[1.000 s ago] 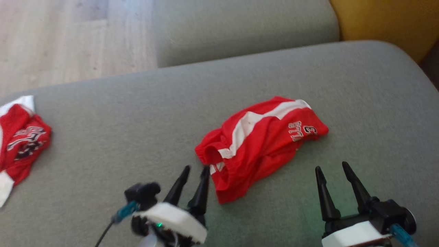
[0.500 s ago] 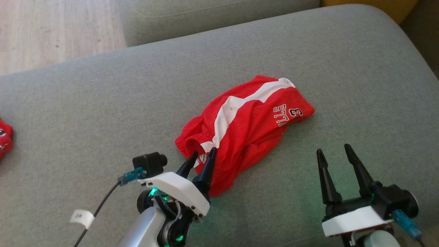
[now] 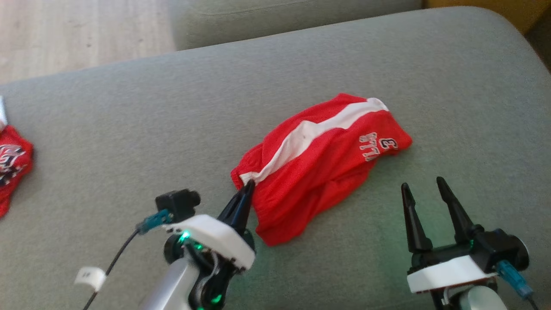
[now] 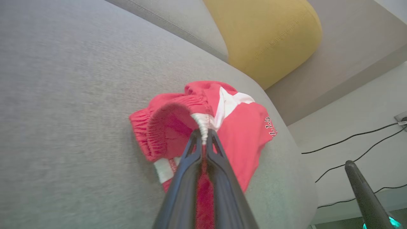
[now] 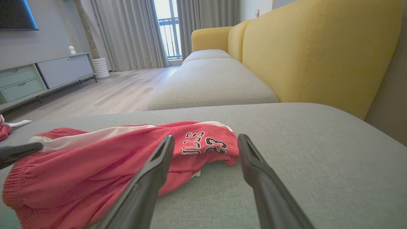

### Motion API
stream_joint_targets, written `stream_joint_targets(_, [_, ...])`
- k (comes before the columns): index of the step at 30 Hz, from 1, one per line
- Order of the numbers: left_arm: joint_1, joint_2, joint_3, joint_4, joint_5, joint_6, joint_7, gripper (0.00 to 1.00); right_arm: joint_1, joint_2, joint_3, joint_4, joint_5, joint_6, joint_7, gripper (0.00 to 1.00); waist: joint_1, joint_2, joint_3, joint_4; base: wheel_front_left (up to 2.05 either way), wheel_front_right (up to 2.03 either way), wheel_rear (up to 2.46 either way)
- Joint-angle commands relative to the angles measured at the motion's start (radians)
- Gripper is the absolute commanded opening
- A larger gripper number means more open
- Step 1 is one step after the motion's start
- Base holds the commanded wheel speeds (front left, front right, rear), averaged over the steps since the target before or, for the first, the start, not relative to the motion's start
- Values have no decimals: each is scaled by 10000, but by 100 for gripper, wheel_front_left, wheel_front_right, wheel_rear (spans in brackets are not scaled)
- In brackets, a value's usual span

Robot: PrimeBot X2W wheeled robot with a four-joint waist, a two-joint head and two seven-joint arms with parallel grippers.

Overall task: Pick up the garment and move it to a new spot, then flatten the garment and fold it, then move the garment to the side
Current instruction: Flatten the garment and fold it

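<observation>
**Inspector A:** Left gripper (image 3: 247, 187), status?

**Inspector B:** Clamped. Its 2 fingers are pinched together on the elastic waistband of the red shorts (image 3: 318, 159), at the end of the white stripe. The rest of the shorts lie crumpled on the grey sofa cushion (image 3: 129, 129), stretching ahead and to the right of the tips.

**Inspector A:** Right gripper (image 3: 422, 183)?

**Inspector B:** Jaws apart, holding nothing. The printed hem lies just ahead of its tips, to their left, not touching. A separate red cloth (image 3: 10, 163) lies well off to the left gripper's left.

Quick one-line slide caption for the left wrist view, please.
Left gripper shut on the waistband of the red shorts lying on the grey cushion.
</observation>
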Motion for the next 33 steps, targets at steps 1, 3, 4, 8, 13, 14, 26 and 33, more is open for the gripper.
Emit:
stream_joint_targets(1, [62, 275, 382, -450, 107, -30, -101, 0, -345, -56, 159, -399, -78, -9, -26, 100, -1, 0, -53, 312, 0, 0, 0])
stream_joint_targets(3, [439, 566, 397, -711, 162, 37, -93, 0, -410, -56, 47, -431, -9, -9, -26, 100, -1, 0, -74, 610, 0, 0, 0])
stream_joint_targets(4, [622, 725, 400, -855, 200, 83, -69, 0, -462, -56, -26, -430, 32, -9, -26, 100, -1, 0, -66, 776, 0, 0, 0])
stream_joint_targets(8, [1174, 1259, 390, -1415, 256, 181, 138, 0, -888, -220, -131, -117, 298, -9, -26, 100, -1, 0, 0, 1412, 0, 0, 0])
stream_joint_targets(13, [1426, 1552, 454, -1859, 246, 227, 189, 0, -2148, -1092, 631, 1393, 1093, -9, -26, 100, -1, 0, 61, 1957, 0, 0, 0])
stream_joint_targets(14, [1427, 1563, 448, -1902, 249, 224, 187, 0, -2437, -1268, 751, 1820, 1345, -9, -10, 100, -1, 0, 63, 2056, 0, 0, 0])
stream_joint_targets(26, [1313, 1520, 326, -1837, 344, 202, 99, 0, -4369, -2703, 2851, 4228, 3921, -9, 1624, 100, -1, 0, 23, 2630, 0, 0, 0])
stream_joint_targets(33, [1226, 1476, 278, -1754, 306, 125, 64, 0, -4856, -2956, 3850, 4820, 4433, -9, 1419, 6, -1, 0, 84, 2756, 0, 0, 0])
